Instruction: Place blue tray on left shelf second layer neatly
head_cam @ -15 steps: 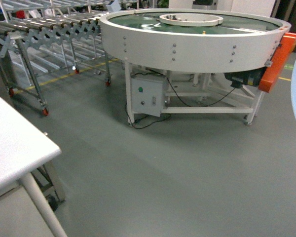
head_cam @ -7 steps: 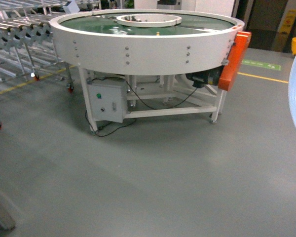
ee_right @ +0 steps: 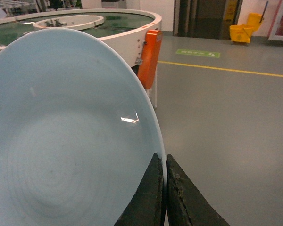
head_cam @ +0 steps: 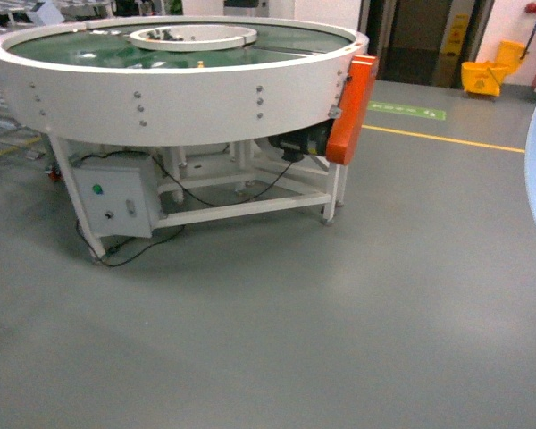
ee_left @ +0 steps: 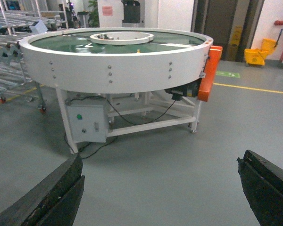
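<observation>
Loads of bare grey floor (head_cam: 339, 322) is sitting open from the middle out to 3 and 6 o'clock in the head view, with a yellow line (head_cam: 442, 138) running across it up around 2 o'clock. The big white round machine (head_cam: 174, 76) is hogging 10 to 12 o'clock, its orange guard (head_cam: 350, 107) sticking out on the near right edge and a grey control box (head_cam: 116, 192) hanging under it. A yellow mop bucket (head_cam: 491, 76) is parked way back at 1 o'clock. The blue tray (ee_right: 68, 136) is filling the left of the right wrist view, standing on edge, and in the head view only a sliver is poking in at 3 o'clock. The right claw (ee_right: 164, 197) is pinching the tray's rim at 5 o'clock, fingers clamped tight either side of it. The left claw (ee_left: 160, 188) is hanging wide apart with nothing in it, facing the machine.
</observation>
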You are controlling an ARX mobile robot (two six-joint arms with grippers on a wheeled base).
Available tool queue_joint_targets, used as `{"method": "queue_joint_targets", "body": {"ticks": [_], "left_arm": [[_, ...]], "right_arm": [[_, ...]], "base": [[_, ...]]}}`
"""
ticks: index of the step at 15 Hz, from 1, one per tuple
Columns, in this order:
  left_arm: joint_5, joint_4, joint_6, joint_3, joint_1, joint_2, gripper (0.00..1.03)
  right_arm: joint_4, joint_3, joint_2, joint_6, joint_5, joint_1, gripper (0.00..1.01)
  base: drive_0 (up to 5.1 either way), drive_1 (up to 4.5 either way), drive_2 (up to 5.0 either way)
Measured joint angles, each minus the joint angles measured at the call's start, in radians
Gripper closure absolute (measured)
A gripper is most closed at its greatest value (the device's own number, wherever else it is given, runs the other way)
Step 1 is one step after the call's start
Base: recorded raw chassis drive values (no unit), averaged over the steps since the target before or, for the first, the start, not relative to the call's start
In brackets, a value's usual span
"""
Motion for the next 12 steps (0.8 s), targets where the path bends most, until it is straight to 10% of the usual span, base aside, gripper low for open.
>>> {"method": "queue_joint_targets", "body": {"ticks": [6, 12], "left_arm": [[0.0, -0.002, 0.0, 0.0, 0.0, 0.0, 0.05], [0.0, -0.002, 0.001, 0.0, 0.001, 0.0, 0.05]], "right_arm": [[0.002, 0.0, 0.0, 0.0, 0.0, 0.0, 0.99], [0.004, -0.001, 0.0, 0.0, 0.003, 0.0, 0.99]], "base": [[2.4, -0.49, -6.1], [-1.5, -1.48, -1.5]]}}
